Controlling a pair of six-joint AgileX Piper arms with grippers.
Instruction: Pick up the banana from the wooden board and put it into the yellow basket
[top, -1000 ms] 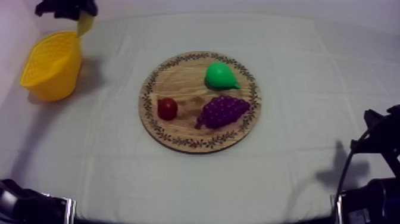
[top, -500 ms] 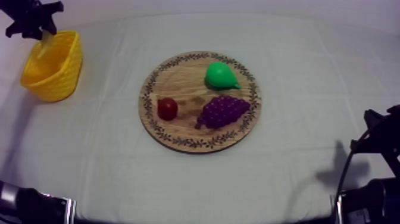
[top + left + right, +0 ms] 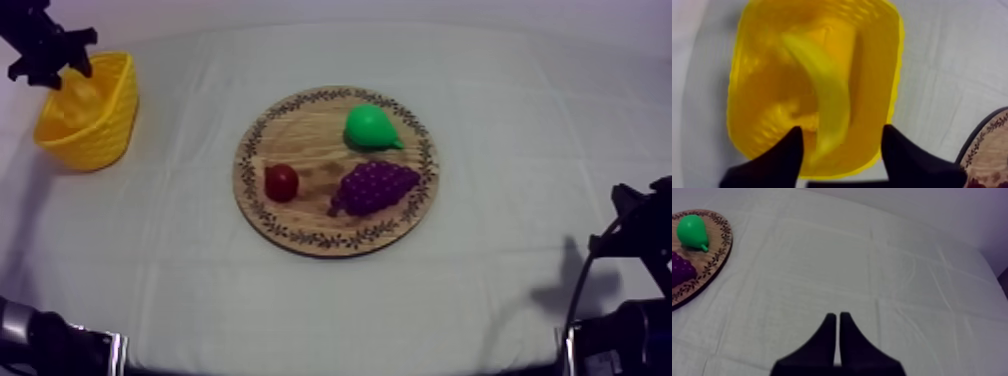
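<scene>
Banana (image 3: 824, 95), faint against the yellow basket (image 3: 896, 75) holding it, sits below my left gripper (image 3: 842, 129), spread wide and empty.

This looks like a robot test bench in a laboratory. A table under a creased grey-white cloth (image 3: 520, 150) carries a staged set of props. At its middle lies a round wooden board with a leaf-patterned rim (image 3: 300, 240), holding a green toy pear (image 3: 368, 127), a purple toy bunch of grapes (image 3: 375, 187) and a small red fruit (image 3: 281, 182). A yellow plastic basket (image 3: 100, 130) stands near the far left corner. A black left robot arm (image 3: 50, 345) and a black right robot arm (image 3: 625, 300) flank the near corners. A plain pale backdrop (image 3: 400, 10) rises behind the far edge.
</scene>
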